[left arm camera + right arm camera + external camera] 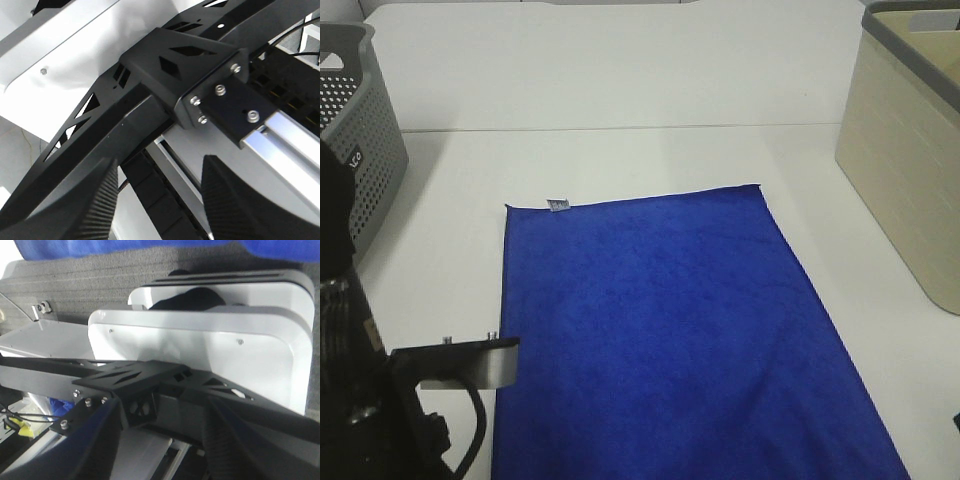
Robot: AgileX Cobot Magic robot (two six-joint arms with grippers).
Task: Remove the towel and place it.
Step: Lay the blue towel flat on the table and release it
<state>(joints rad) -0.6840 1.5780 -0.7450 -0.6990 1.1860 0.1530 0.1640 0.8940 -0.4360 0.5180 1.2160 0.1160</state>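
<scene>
The royal-blue towel (pixel 670 330) lies spread flat on the white table (pixel 620 90), with its small tag (pixel 558 205) at the far left corner. Its near end runs off the bottom of the exterior view. Part of the left arm (pixel 390 400) sits at the towel's near left edge. In the left wrist view my left gripper (pixel 160 205) is open, with only the robot's black frame (pixel 165 75) behind the gap. My right gripper (pixel 160 440) is also open and holds nothing. A strip of the towel (pixel 150 247) shows along one edge of the right wrist view.
A grey perforated basket (pixel 355 120) stands at the far left of the table. A tall beige basket with a grey rim (pixel 910 150) stands at the right. White panels (pixel 200 345) of the robot's base fill the right wrist view.
</scene>
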